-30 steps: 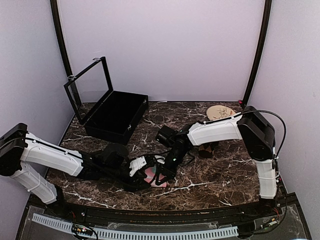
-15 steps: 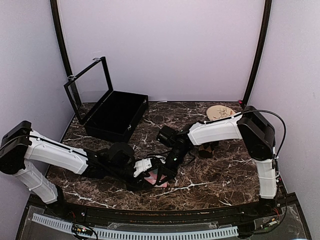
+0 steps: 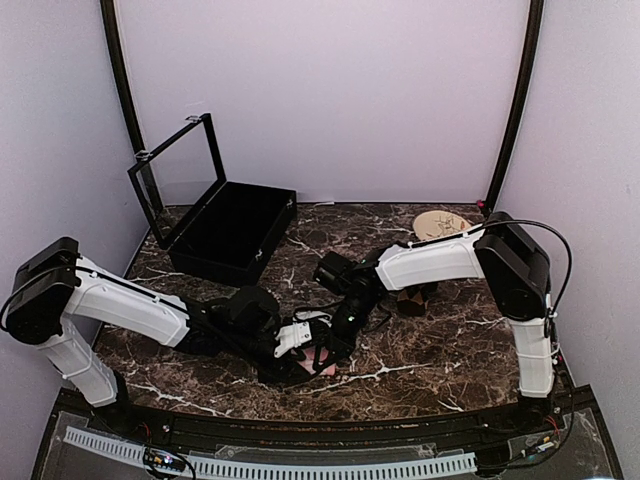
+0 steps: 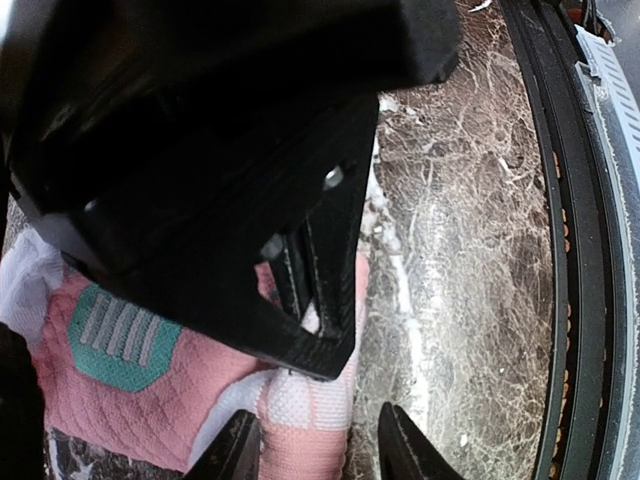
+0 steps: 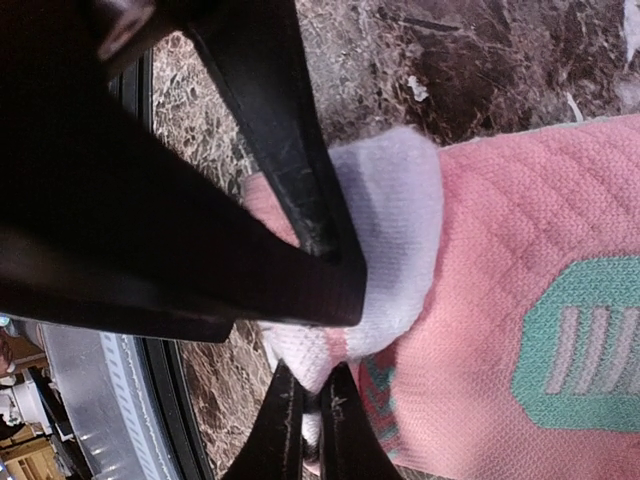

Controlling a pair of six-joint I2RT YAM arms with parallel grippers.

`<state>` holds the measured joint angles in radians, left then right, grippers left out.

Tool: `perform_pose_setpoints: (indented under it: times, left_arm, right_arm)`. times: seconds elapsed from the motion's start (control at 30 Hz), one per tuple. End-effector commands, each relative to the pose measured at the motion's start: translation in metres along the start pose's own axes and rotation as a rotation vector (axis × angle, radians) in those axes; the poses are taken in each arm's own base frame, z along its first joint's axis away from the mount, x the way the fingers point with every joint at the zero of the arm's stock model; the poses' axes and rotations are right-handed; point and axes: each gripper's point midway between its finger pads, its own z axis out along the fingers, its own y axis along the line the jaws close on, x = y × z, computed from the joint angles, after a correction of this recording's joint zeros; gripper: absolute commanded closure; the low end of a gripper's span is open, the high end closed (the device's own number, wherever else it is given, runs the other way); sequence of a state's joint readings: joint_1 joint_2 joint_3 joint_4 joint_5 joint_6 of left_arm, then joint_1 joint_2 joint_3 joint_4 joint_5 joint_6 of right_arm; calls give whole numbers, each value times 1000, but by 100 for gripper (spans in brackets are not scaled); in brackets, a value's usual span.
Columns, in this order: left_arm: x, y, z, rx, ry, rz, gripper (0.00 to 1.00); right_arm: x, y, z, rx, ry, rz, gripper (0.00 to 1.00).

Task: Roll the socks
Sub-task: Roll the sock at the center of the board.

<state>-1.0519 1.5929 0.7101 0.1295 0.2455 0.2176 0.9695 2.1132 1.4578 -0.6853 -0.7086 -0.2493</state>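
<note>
Dark marble table (image 3: 440, 340), near its front edge: right gripper (image 5: 312, 385) pinches the pink sock (image 5: 520, 200) at its pale end, left gripper (image 4: 318, 425) part-open, straddling the sock's edge

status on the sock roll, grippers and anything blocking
Right gripper shut on pink sock at its pale end. Left gripper open, jaws astride the sock's edge. Grippers crowded close together over it; nothing else seen on the sock.

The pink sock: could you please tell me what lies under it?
Around the pink sock only the marble table shows. Whatever lies beneath is covered by the sock itself, so I cannot tell.
</note>
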Motion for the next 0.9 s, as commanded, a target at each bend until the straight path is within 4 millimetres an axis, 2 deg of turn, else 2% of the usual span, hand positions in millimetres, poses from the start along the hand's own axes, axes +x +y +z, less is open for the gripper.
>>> perform_pose_setpoints:
  times: [0.0,0.43,0.67,0.87]
  left_arm:
    - [11,-1,2,-1,43,-18,59]
    - [23,9,14,-47,77,-35,53]
    - [37,8,20,-42,131,-62,58]
    - [44,7,23,-31,165,-83,78]
  right_arm:
    - [1,7,1,-42,-2,-6,100]
    - [4,9,2,-58,3,4,100]
    - [3,11,1,-64,0,0,100]
    - [3,11,0,-63,0,1,100]
